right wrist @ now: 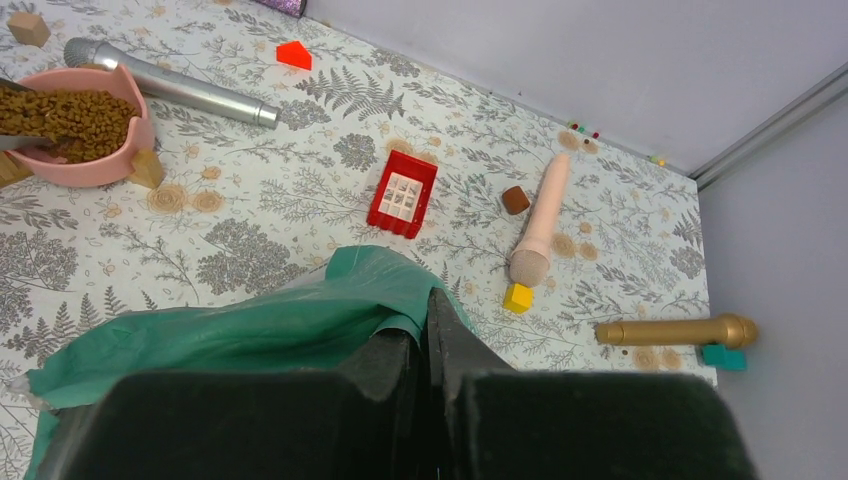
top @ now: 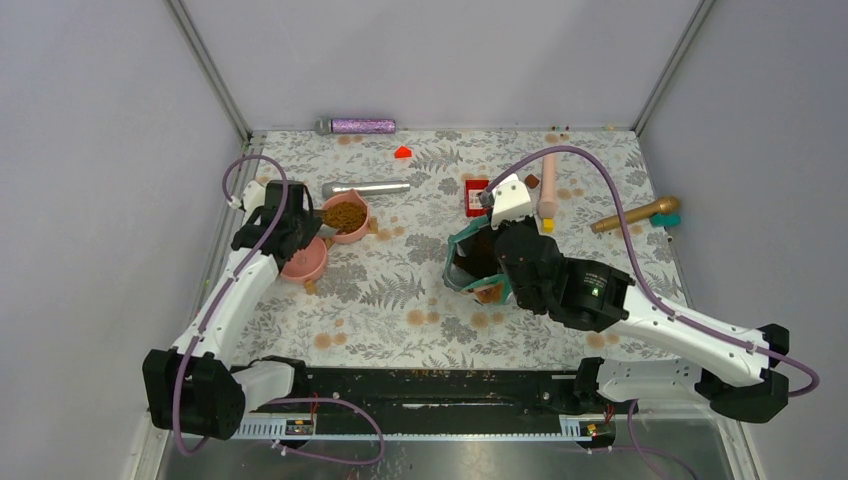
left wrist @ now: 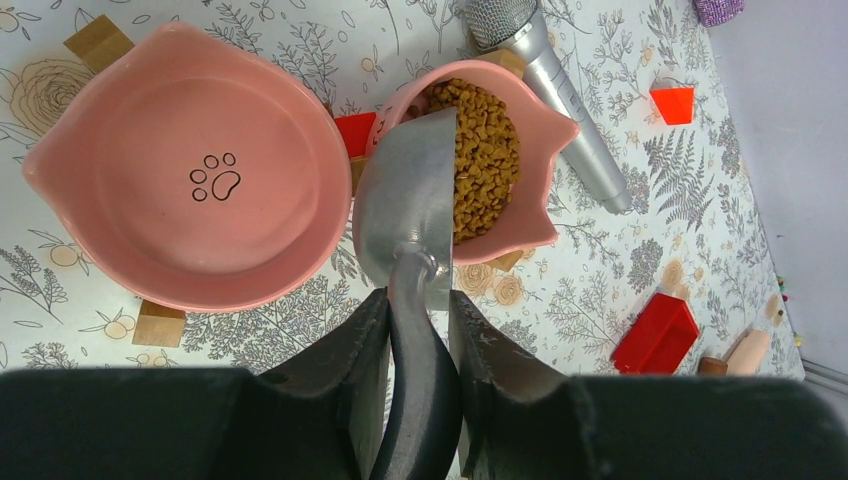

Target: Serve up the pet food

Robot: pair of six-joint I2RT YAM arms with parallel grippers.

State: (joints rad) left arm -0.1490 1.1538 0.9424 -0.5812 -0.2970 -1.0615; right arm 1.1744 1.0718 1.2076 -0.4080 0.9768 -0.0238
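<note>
The pet food (left wrist: 487, 150) is a heap of small brown kibble in a pink cat-shaped bowl (left wrist: 545, 130) at the mat's left. My left gripper (left wrist: 418, 305) is shut on the dark handle of a metal scoop (left wrist: 405, 205). The scoop's mouth lies tipped over that bowl's near rim, against the kibble. A second pink bowl (left wrist: 150, 120) with a paw print stands beside it and holds nothing. At the centre, my right gripper (right wrist: 425, 320) is shut on the rim of the teal bag (right wrist: 250, 330), which stands with its mouth open (top: 470, 255).
A silver microphone (top: 366, 188) lies just behind the bowls. A red block (top: 476, 197), a pinkish microphone (top: 548, 195) and a gold microphone (top: 633, 214) lie behind and to the right of the bag. A purple glitter tube (top: 357, 126) rests at the back wall. Small wooden cubes sit around the bowls.
</note>
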